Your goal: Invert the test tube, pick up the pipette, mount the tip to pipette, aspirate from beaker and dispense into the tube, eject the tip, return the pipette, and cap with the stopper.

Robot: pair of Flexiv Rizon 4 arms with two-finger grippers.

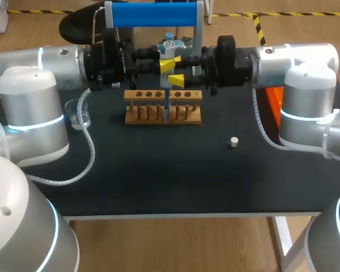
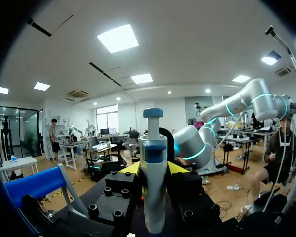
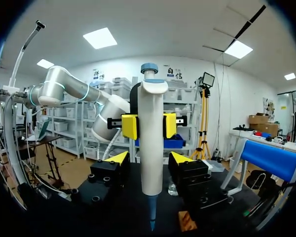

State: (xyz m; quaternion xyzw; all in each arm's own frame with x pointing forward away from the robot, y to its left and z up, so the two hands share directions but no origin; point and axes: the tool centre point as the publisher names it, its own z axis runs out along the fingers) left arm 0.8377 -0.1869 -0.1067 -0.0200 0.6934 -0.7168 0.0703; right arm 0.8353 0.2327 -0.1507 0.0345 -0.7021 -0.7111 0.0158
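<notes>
**Pipette held upright above the wooden rack (image 1: 187,116): long axis vertical, button end up, tip end down.**

- **Left of the rack:** a clear, round beaker (image 1: 78,113) is seen standing well apart on the dark matt table (image 1: 158,181).
- **Above the rack, entering from the left:** the left gripper (image 2: 154,169) lies level. Its yellow fingers (image 3: 129,126) are clenched from two sides on the pipette (image 3: 152,148), high on the smooth white barrel.
- **The pipette:** the barrel is a rounded column, capped by a blue push-button (image 3: 149,67). It narrows below to a slender blue tip (image 3: 152,215).
- **Tip and rack:** in the head view the tip is directed straight down at the middle of the rack's top board. The board is a plank drilled with a row of round holes and carried on thin dowels. Whether the tip enters a tube cannot be told.
- **Above the rack, entering from the right:** the right gripper (image 3: 149,159) is set lower on the barrel and is released. Its yellow tips are shown on either side of the pipette with a narrow gap at each, and nothing is grasped.
- **Right of the rack, nearer the table's front edge:** a small pale stopper (image 1: 233,141), a short cylinder, is seen standing alone.
- **Farther right of the rack:** an orange box (image 1: 275,97) is partly hidden by the right arm.
</notes>
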